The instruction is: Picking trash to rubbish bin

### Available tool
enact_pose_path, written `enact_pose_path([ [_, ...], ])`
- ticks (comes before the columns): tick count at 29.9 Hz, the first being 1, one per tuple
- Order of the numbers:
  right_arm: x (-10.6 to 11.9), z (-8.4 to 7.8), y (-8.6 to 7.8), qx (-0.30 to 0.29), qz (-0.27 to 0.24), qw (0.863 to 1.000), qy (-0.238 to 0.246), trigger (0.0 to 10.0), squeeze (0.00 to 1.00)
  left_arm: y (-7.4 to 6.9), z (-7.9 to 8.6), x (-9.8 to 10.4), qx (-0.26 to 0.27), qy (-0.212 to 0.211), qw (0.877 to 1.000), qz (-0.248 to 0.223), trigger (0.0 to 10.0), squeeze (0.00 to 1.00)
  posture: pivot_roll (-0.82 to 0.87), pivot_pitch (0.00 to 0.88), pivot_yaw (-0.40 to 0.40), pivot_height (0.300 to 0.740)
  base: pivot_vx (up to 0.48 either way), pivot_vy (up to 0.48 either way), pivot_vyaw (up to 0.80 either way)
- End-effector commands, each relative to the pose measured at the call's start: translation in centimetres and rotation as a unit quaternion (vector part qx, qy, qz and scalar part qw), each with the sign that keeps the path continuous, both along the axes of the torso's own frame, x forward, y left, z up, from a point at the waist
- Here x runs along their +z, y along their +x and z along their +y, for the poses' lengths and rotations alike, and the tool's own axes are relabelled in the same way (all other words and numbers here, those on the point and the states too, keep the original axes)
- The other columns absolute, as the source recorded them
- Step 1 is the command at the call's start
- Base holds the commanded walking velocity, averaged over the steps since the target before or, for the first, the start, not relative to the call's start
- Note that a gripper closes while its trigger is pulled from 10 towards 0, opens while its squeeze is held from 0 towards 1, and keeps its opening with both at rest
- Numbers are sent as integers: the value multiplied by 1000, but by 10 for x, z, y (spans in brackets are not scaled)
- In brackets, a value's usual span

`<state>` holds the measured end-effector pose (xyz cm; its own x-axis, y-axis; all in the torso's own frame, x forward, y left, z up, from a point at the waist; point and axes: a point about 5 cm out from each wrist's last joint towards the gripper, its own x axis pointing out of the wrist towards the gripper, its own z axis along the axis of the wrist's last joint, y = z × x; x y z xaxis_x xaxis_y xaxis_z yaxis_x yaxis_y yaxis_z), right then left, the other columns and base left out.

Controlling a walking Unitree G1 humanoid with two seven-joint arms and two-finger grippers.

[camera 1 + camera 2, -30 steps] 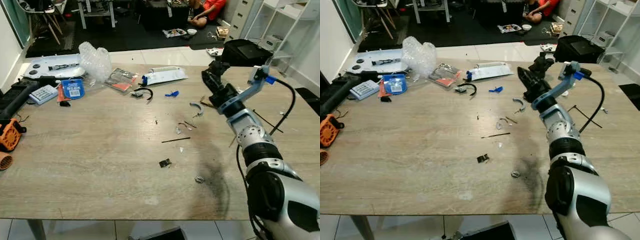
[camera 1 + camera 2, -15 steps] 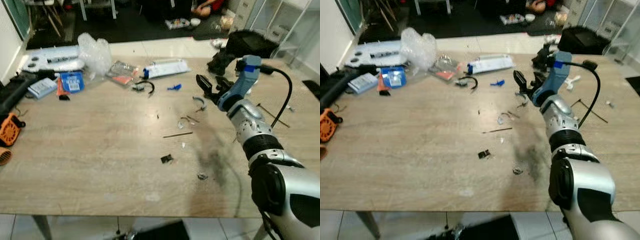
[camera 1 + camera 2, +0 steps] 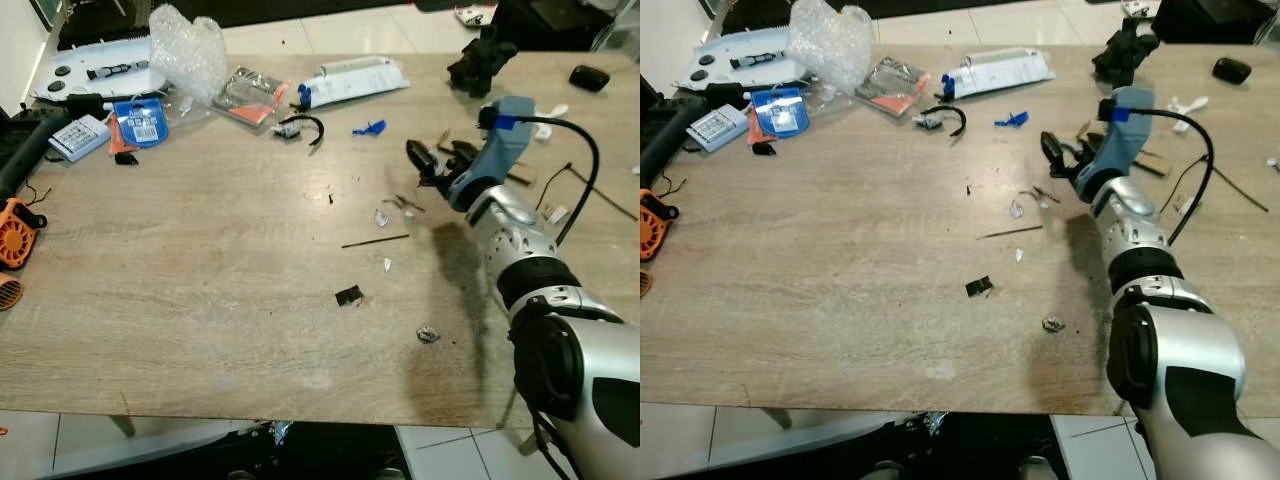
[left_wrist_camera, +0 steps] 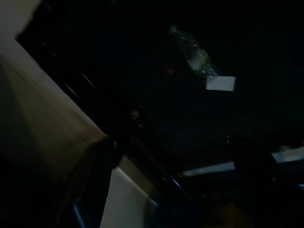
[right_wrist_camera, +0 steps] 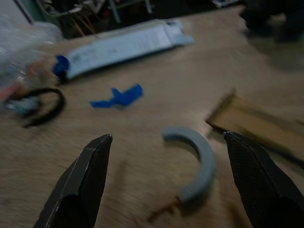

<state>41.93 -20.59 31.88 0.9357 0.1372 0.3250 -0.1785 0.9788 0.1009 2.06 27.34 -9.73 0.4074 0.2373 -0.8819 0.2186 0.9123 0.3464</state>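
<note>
Lying between the jaws: grey curved plastic piece (image 5: 194,162) — on the wooden table (image 3: 200,270), just ahead of the right gripper (image 5: 166,185), touching neither finger.
Jaws: spread wide, one black fingertip (image 5: 80,183) on each side of the piece, nothing pinched.
Look of the piece: half-ring, dull grey, flat on the wood, a little blurred.
Near it: one blue plastic clip (image 5: 118,97), one black curved band (image 5: 40,105), one white-and-blue packet (image 5: 124,43), one wooden strip (image 5: 251,124).
Left gripper: wrist view very dark — I cannot tell the fingers.
</note>
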Motion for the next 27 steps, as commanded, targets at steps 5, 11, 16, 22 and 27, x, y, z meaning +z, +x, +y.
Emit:
enact_pose_path([
  [5, 4, -9, -1, -30, -1, 1000, -2, 10000, 0, -18, 6, 3, -11, 2, 1000, 18, 10000, 0, 159, 541, 96, 740, 0, 0, 0],
  [11, 0, -9, 0, -38, 18, 999, -11, 10000, 0, -27, 3, 2, -19, -2, 1000, 23, 10000, 0, 164, 551, 97, 740, 0, 0, 0],
  [16, -4, -7, 2, -55, 41, 997, -39, 10000, 0, -36, 2, 3, -18, -3, 999, 30, 10000, 0, 169, 559, 93, 740, 0, 0, 0],
  [22, -5, -1, 5, -82, 72, 990, -94, 2510, 0, -40, 0, 2, -13, -4, 999, 33, 10000, 0, 163, 559, 82, 740, 0, 0, 0],
  [27, 5, -1, 5, -92, 84, 988, -95, 0, 0, -36, -5, 0, -8, -8, 1000, 29, 10000, 0, 148, 545, 65, 740, 0, 0, 0],
])
